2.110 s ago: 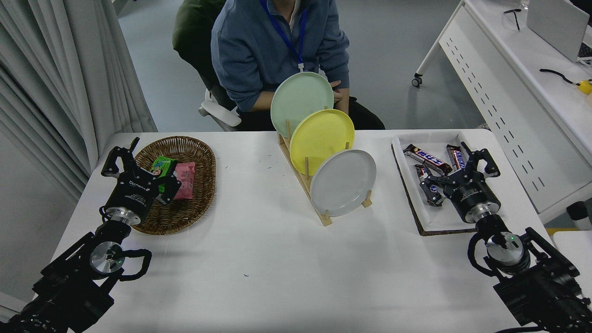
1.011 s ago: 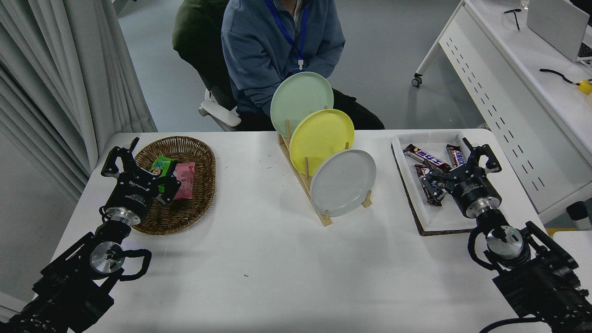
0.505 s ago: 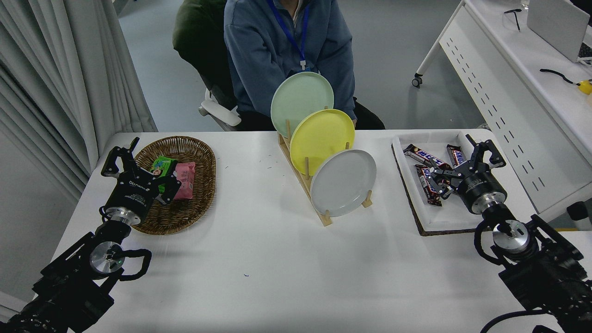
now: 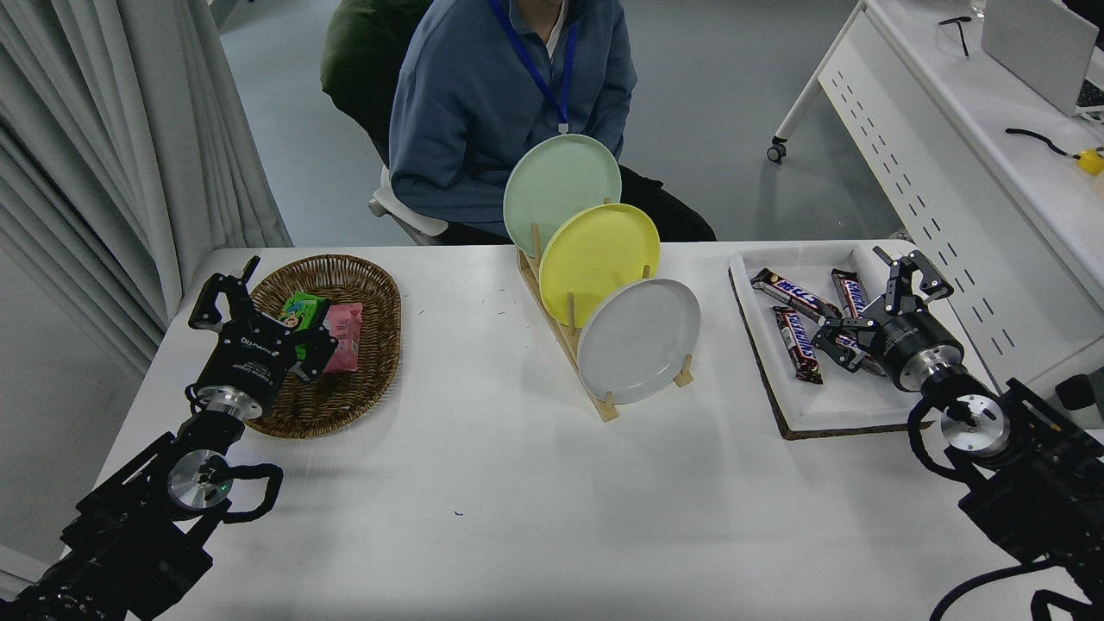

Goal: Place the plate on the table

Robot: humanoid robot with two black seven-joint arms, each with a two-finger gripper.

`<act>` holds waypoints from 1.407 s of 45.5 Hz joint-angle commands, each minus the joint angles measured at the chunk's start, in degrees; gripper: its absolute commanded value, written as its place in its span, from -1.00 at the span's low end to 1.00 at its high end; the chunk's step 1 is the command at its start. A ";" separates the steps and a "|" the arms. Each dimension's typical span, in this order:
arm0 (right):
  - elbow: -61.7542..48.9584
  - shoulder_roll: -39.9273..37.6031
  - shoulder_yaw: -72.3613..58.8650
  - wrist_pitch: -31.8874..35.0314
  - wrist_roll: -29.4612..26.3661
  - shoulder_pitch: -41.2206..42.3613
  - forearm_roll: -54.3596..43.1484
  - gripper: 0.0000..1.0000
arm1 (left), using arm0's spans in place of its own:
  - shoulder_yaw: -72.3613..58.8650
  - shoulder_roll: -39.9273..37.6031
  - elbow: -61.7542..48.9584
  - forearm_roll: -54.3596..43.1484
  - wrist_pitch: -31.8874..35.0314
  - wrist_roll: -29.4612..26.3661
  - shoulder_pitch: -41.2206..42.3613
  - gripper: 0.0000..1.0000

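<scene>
The light-grey plate (image 4: 639, 341) stands on edge in the front slot of a wooden rack (image 4: 569, 341) in the middle of the white table (image 4: 517, 500). Behind it in the rack are a yellow plate (image 4: 599, 261) and a pale green plate (image 4: 561, 191). My right gripper (image 4: 871, 306) hangs open over the white tray at the right, well to the right of the grey plate and holding nothing. My left gripper (image 4: 259, 306) sits parked and open at the wicker basket's near edge.
A wicker basket (image 4: 332, 345) with a green and a pink packet lies at the left. A white tray (image 4: 828, 405) at the right holds several chocolate bars. A person in a blue jacket (image 4: 492, 95) sits behind the rack. A white desk (image 4: 975, 147) stands at the far right.
My right gripper has drifted right and slightly away across the tray, farther from the grey plate. The person has shifted in the seat and withdrawn the hands. The left arm has not moved.
</scene>
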 commanded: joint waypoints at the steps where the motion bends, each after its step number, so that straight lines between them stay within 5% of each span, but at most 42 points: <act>1: 0.93 -5.95 -24.65 0.05 0.00 6.28 -0.69 0.98 | 0.00 -0.05 -0.04 -0.03 0.00 0.00 0.04 1.00; 10: 4.18 -10.27 -41.55 1.80 0.00 11.21 1.43 0.98 | 0.00 0.04 -0.04 0.06 0.00 0.00 -0.05 1.00; 21: 4.80 -13.96 -50.18 16.04 0.00 14.90 1.16 0.98 | 0.00 -0.05 -0.04 0.06 0.00 0.00 0.04 1.00; 45: 8.83 -14.13 -55.88 13.06 -0.35 19.47 8.02 0.98 | 0.00 0.04 0.05 0.06 0.00 0.00 -0.05 1.00; 55: 16.13 -16.95 -63.71 13.41 -0.26 22.11 4.06 0.98 | 0.00 -0.05 0.05 -0.03 0.00 0.00 0.04 1.00; 64: 33.35 -24.32 -63.18 6.13 -0.27 24.74 2.83 0.98 | 0.00 0.04 -0.04 -0.03 0.00 0.00 -0.05 1.00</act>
